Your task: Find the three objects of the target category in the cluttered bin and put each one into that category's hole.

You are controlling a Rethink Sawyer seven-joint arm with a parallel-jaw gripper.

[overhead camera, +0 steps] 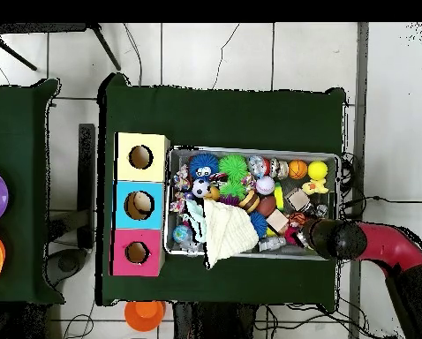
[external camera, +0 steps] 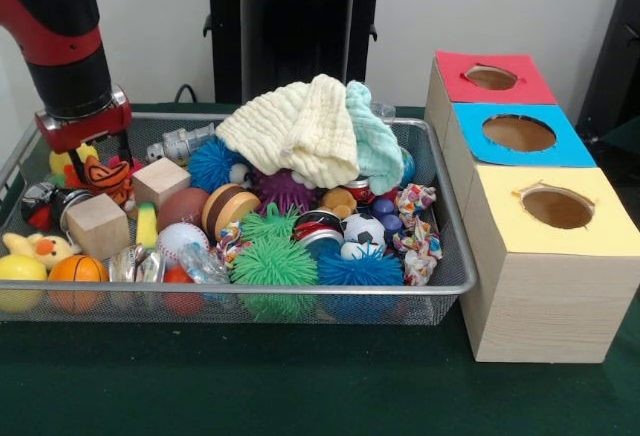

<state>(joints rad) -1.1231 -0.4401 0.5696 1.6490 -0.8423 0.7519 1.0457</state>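
The wire mesh bin is full of toys; it also shows in the overhead view. My gripper is low over the bin's left end, open, with its fingers either side of an orange black-striped stuffed toy. In the overhead view the gripper is at the bin's right end, near its bottom edge. A yellow duckling lies at the front left corner. I can pick out no third stuffed animal. The red-surround hole is the farthest on the wooden box.
Pale yellow and mint cloths lie piled on the middle. Wooden blocks, green and blue puffer balls, a small basketball and a yellow ball fill the bin. Blue and yellow holes sit nearer.
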